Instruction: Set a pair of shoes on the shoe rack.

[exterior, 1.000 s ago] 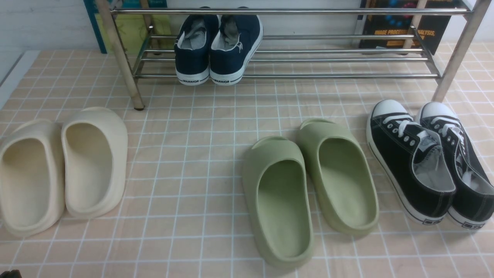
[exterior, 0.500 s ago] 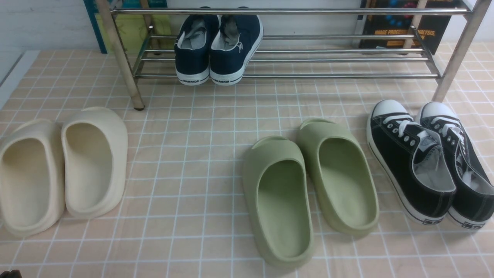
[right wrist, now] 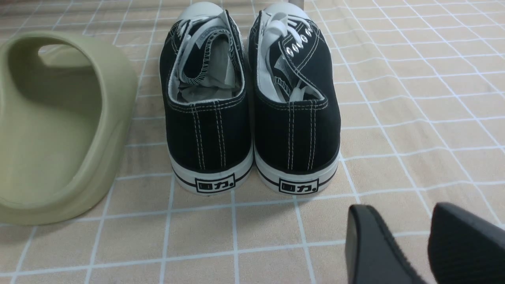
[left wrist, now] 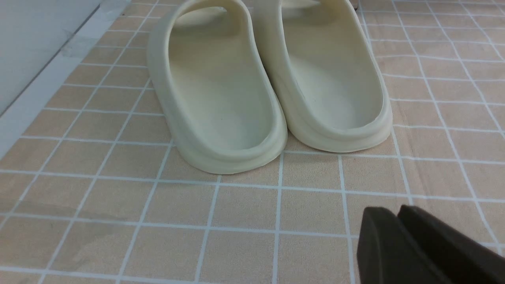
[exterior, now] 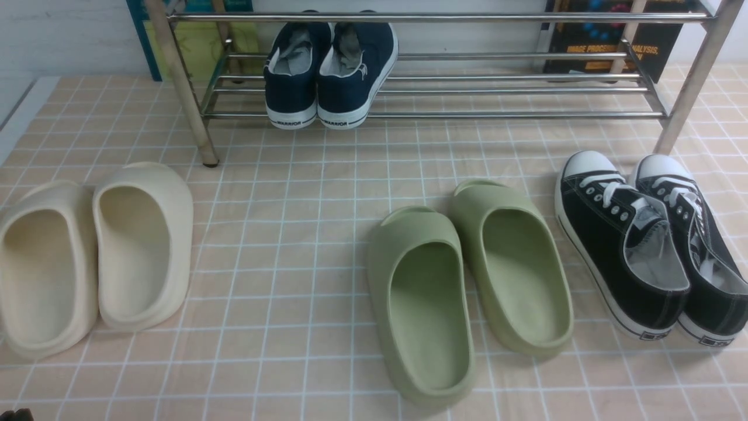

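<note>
The left gripper [left wrist: 398, 215] sits low at the lower right of its wrist view, jaws almost together, holding nothing, just short of the cream slippers [left wrist: 272, 79]. The right gripper [right wrist: 410, 232] hovers low behind the black sneakers [right wrist: 252, 106], jaws parted by a narrow gap, empty. Farther off, at top centre of the front view, the navy shoes [exterior: 330, 73] rest side by side on the shoe rack [exterior: 497, 90].

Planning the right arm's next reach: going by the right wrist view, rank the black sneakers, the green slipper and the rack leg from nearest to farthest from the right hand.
1. Black sneakers: heels just ahead of the right hand.
2. Green slipper: beside the sneakers, off to one side.
3. Rack leg: beyond the sneakers' toes, barely in view.
</note>
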You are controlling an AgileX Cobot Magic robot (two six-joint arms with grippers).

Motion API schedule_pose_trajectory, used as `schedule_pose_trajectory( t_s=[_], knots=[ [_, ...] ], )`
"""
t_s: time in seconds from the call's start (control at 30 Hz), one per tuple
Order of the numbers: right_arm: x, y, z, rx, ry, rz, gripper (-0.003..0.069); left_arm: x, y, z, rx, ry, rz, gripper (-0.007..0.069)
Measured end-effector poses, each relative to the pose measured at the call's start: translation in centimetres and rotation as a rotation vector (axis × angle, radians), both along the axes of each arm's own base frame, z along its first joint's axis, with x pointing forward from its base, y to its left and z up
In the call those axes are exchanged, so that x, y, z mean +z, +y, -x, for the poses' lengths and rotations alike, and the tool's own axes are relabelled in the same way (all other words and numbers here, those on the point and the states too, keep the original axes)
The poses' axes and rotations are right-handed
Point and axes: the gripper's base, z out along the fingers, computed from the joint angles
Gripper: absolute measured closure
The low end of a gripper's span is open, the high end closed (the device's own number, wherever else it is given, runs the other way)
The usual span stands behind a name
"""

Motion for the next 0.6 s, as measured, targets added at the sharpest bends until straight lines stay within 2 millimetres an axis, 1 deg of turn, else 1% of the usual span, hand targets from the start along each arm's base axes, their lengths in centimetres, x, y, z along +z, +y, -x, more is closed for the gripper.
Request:
schedule_pose_trajectory(
  t_s=[0.6],
  knots=[
    [0.00,0.00,0.00,0.000,0.000,0.000,0.0420,0.00,0.00,0.00,0.000,0.000,0.000,0.0531]
  ],
)
